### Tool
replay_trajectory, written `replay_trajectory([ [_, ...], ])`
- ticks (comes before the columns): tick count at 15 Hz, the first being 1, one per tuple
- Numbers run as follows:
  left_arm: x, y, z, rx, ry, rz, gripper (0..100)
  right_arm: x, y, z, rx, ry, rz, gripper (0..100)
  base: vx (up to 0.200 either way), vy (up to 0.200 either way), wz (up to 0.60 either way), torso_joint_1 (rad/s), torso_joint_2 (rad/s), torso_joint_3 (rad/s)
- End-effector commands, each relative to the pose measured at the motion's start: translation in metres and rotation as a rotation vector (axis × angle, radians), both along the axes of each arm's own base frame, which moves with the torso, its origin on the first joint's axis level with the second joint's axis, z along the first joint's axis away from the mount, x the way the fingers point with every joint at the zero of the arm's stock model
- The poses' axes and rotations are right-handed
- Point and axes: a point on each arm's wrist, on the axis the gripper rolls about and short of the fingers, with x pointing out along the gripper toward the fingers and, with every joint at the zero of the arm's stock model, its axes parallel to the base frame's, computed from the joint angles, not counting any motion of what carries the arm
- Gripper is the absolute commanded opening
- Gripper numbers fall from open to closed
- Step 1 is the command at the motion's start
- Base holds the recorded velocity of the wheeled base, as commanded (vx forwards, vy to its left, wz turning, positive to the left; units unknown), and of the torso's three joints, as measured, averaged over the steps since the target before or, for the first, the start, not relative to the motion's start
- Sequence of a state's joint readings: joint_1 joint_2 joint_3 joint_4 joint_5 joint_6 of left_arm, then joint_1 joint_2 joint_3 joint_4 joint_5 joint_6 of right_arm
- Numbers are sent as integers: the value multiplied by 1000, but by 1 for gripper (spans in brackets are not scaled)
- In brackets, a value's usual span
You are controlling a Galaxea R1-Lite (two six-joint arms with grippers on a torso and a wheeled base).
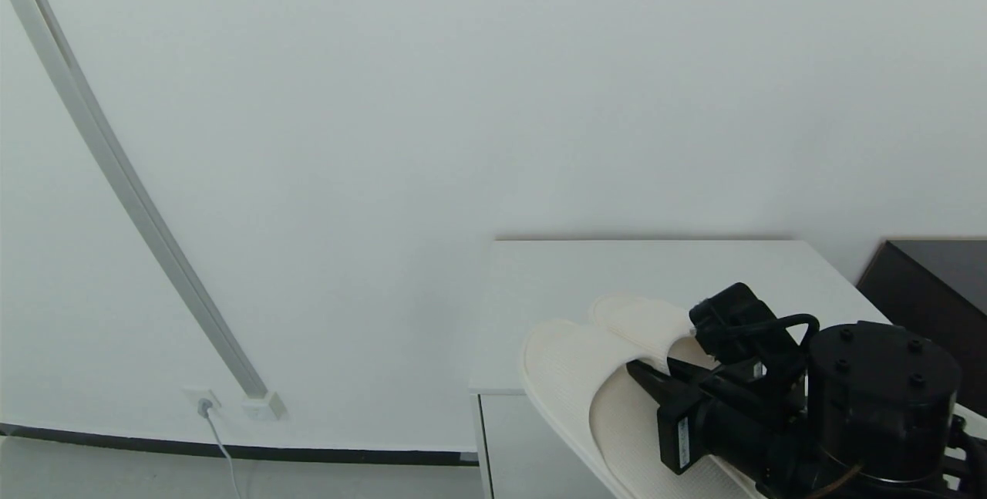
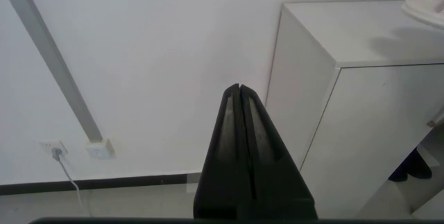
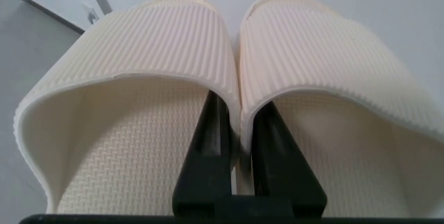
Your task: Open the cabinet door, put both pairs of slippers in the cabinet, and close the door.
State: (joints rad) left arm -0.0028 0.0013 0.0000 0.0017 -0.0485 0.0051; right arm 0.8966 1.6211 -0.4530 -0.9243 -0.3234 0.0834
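My right gripper [image 1: 655, 375] is shut on a pair of cream ribbed slippers [image 1: 586, 375], one finger inside each slipper, pinching their inner walls together. In the right wrist view the slippers [image 3: 229, 64] sit side by side with my black fingers [image 3: 211, 141] reaching into their openings. The pair hangs over the front left corner of the white cabinet [image 1: 617, 275], toes pointing toward the wall. My left gripper [image 2: 240, 96] is shut with nothing in it, held in the air to the left of the cabinet [image 2: 326, 92]. Dark shoes [image 2: 411, 167] show in an open lower part of the cabinet.
A white wall stands behind everything, with a slanted cable duct [image 1: 123, 175] and a socket with a plugged cord [image 1: 204, 405] low on the left. A dark piece of furniture [image 1: 933, 283] stands right of the cabinet. The floor left of the cabinet is open.
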Motion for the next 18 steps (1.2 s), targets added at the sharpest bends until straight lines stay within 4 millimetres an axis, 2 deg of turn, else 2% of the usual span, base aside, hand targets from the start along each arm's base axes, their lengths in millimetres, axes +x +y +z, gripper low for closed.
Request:
replay_trajectory([
  [1, 0, 0, 0, -7, 0, 1, 0, -3, 2, 0, -2, 1, 14, 0, -200, 0, 0, 2, 2, 2],
  [10, 0, 0, 0, -11, 1, 2, 0, -5, 3, -3, -10, 0, 3, 0, -200, 0, 0, 2, 3, 1],
  [18, 0, 0, 0, -13, 1, 4, 0, -5, 3, -3, -14, 1, 3, 0, 0, 0, 0, 0, 0, 0],
])
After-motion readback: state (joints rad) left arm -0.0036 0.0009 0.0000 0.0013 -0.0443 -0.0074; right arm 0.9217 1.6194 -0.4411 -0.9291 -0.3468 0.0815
